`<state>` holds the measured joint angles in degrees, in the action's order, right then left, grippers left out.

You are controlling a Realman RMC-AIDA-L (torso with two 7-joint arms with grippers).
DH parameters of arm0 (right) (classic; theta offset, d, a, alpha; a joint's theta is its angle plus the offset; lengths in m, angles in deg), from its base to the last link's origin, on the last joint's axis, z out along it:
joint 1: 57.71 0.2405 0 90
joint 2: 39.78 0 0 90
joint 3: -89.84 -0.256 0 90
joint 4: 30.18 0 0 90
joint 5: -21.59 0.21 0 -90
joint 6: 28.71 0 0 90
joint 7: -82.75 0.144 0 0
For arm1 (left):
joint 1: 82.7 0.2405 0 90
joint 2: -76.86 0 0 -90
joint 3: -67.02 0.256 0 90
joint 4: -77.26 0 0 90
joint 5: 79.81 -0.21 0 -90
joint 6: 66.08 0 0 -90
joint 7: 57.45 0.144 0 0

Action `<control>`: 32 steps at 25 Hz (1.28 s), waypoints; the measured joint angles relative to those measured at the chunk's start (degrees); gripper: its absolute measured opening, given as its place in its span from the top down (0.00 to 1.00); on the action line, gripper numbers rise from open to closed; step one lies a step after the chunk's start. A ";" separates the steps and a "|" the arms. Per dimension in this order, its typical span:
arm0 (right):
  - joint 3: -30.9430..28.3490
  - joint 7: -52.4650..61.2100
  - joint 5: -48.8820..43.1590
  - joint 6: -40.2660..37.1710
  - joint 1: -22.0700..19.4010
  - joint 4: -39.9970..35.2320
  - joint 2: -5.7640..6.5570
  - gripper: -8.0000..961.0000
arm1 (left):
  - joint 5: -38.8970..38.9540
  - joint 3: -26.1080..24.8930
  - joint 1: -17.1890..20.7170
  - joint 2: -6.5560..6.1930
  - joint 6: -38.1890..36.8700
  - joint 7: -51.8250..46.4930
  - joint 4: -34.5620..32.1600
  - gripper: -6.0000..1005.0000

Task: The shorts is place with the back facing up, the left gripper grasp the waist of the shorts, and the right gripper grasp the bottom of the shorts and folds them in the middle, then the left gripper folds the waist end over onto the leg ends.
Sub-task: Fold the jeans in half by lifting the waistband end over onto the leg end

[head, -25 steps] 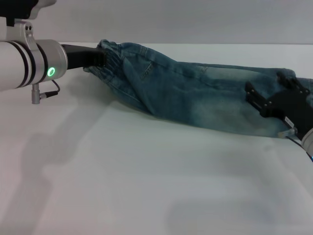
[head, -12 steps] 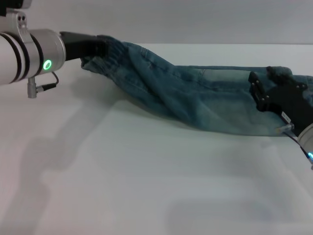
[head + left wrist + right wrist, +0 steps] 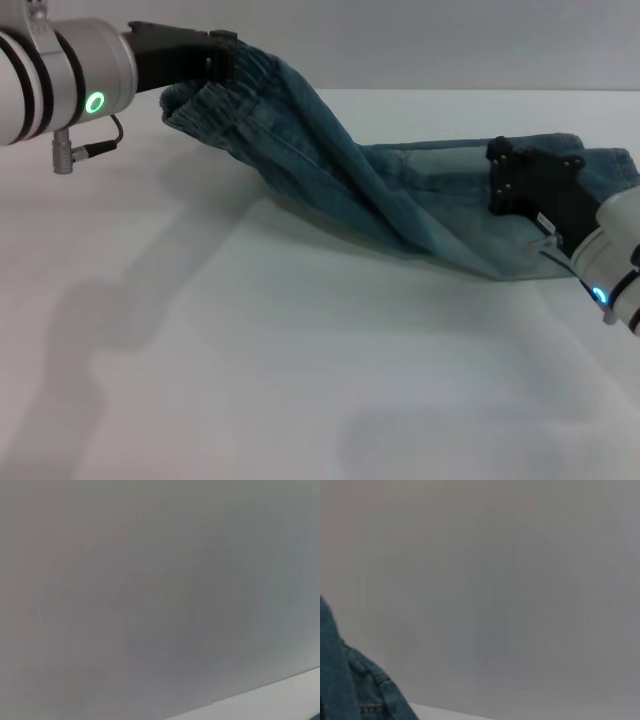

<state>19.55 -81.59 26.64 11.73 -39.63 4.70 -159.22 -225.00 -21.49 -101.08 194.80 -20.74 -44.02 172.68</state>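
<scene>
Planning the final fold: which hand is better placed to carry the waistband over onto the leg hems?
Left hand: it holds the blue denim shorts' gathered waistband lifted off the table; the right hand sits at the leg hems.

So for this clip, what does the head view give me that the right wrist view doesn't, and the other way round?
Only the head view shows both arms at work: the left claw holds the waist of the shorts lifted off the white table, and the right claw is above the denim at the leg end, where the shorts lie on the table. Only the right wrist view shows a close-up of a stitched denim edge against a blank grey background; no claw appears there. Both show the blue denim and a strip of white table.
</scene>
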 joint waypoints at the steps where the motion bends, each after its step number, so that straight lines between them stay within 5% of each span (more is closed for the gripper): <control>1: 0.29 0.16 0.01 0.00 0.14 0.10 -0.02 0.88 | 0.00 0.18 0.03 0.00 0.08 0.01 0.43 0.93; 4: 1.57 1.60 0.04 0.00 0.90 0.36 -0.02 0.99 | 0.00 0.40 0.05 0.00 0.11 0.01 0.83 0.93; 32: 14.49 16.45 0.05 -7.74 12.37 -1.75 -0.09 0.99 | 0.02 2.87 0.17 0.05 -0.21 0.96 8.34 0.89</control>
<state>34.04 -65.14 26.69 3.98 -27.26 2.95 -159.31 -224.98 -18.63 -100.92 194.85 -20.95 -43.06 181.03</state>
